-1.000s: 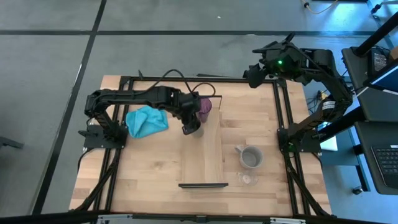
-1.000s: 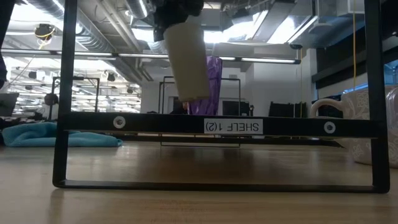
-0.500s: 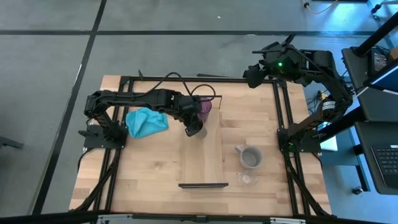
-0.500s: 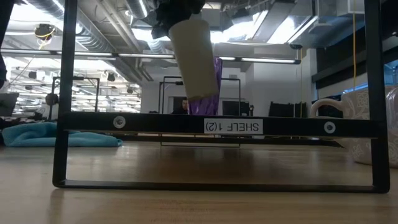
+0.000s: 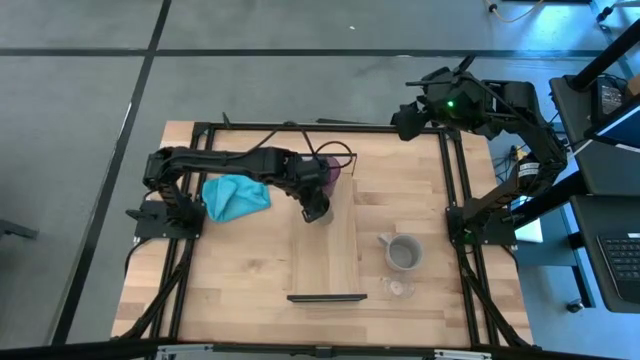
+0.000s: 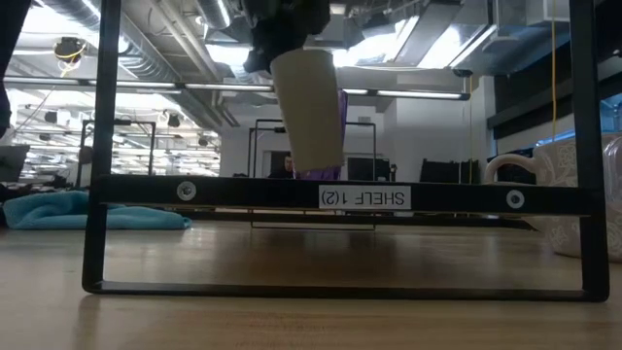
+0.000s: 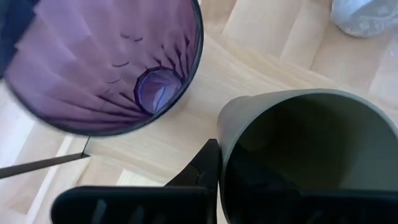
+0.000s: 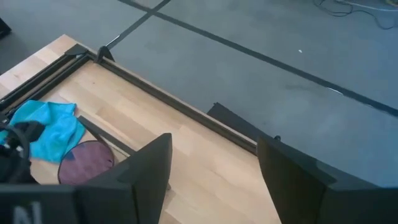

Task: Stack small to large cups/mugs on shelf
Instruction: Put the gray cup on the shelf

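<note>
One tumbler (image 5: 330, 174) stands on the shelf (image 5: 326, 250); left gripper (image 5: 316, 205), fingers clamping the olive cup (image 6: 308, 110), hovers beside it; right gripper (image 5: 407, 120), fingers wide, waits; mug (image 5: 402, 252) and glass (image 5: 400, 288) remain on the bench (image 5: 240, 270).

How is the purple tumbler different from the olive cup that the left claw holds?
The purple tumbler is translucent and ribbed inside; the olive cup is opaque and plain. The tumbler stands on the shelf; the cup is held above the board by the left claw. In the low view the cup hangs slightly tilted in front of the tumbler, hiding most of it. Both are handleless, open side up, and empty.
</note>
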Motion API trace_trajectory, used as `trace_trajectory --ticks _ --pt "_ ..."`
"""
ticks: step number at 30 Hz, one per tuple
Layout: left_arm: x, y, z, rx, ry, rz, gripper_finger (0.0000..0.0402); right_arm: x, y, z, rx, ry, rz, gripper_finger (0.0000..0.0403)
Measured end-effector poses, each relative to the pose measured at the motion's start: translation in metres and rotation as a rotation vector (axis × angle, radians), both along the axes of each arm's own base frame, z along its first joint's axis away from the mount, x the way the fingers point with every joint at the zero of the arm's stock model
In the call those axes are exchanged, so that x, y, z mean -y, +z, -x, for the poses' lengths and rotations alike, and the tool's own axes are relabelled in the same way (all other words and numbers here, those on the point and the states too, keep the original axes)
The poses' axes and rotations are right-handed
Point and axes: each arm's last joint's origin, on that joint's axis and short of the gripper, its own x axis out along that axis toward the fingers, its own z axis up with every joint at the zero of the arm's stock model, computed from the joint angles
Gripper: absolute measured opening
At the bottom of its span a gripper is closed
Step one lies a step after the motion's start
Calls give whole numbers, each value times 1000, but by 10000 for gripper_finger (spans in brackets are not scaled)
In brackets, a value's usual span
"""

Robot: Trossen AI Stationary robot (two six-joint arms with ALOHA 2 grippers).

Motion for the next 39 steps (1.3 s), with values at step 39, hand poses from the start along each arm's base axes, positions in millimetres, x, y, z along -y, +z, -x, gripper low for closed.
trace_trajectory --ticks 39 --pt "-4 -8 -8 -3 -42 -30 39 0 -1 1 -24 7 7 237"
